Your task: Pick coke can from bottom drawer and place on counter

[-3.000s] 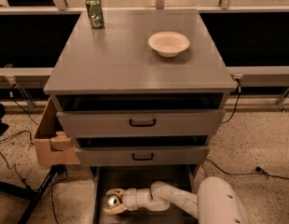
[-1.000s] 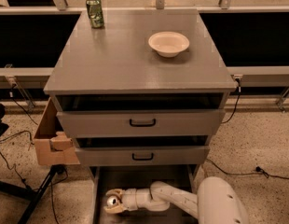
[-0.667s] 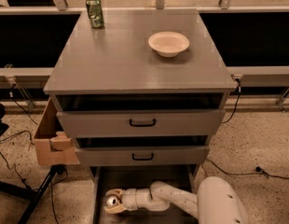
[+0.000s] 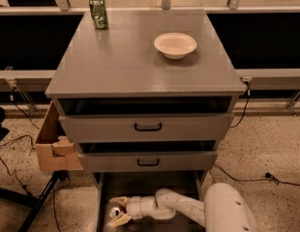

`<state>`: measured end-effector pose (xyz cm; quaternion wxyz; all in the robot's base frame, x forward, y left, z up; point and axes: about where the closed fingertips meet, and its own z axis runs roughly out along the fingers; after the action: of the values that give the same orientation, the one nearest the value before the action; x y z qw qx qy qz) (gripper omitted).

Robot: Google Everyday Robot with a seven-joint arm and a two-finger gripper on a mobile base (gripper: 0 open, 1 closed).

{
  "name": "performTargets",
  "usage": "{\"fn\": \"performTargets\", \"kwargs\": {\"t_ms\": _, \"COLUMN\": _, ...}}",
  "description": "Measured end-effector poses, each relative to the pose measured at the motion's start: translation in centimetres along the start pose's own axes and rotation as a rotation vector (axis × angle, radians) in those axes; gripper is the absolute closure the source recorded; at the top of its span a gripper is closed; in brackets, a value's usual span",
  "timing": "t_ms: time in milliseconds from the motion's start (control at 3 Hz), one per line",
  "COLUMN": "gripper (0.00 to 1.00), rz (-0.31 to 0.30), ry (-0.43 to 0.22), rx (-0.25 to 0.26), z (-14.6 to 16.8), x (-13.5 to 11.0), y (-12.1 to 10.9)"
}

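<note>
The bottom drawer is pulled out at the foot of the grey cabinet. In it stands the coke can; from above I see mostly its silver top. My gripper is low inside the drawer at its left side. One tan finger is behind the can and the other is in front of it, both clear of its sides. My white arm reaches in from the lower right. The counter is the cabinet's flat grey top.
A green can stands at the counter's back left and a white bowl at its back right. Two black-handled drawers jut out above the bottom drawer. A cardboard box and cables lie at the left.
</note>
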<state>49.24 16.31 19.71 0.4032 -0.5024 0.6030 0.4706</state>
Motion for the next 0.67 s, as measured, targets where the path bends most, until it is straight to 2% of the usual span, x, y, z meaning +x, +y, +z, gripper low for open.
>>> {"fn": "performTargets", "kwargs": {"t_ms": 333, "gripper": 0.00, "rz": 0.000, "ry": -0.001, "rx": -0.002, "z": 0.10, "x": -0.02, "y": 0.07}}
{"fn": "performTargets", "kwargs": {"t_ms": 667, "gripper": 0.00, "rz": 0.000, "ry": -0.001, "rx": -0.002, "z": 0.10, "x": -0.02, "y": 0.07}}
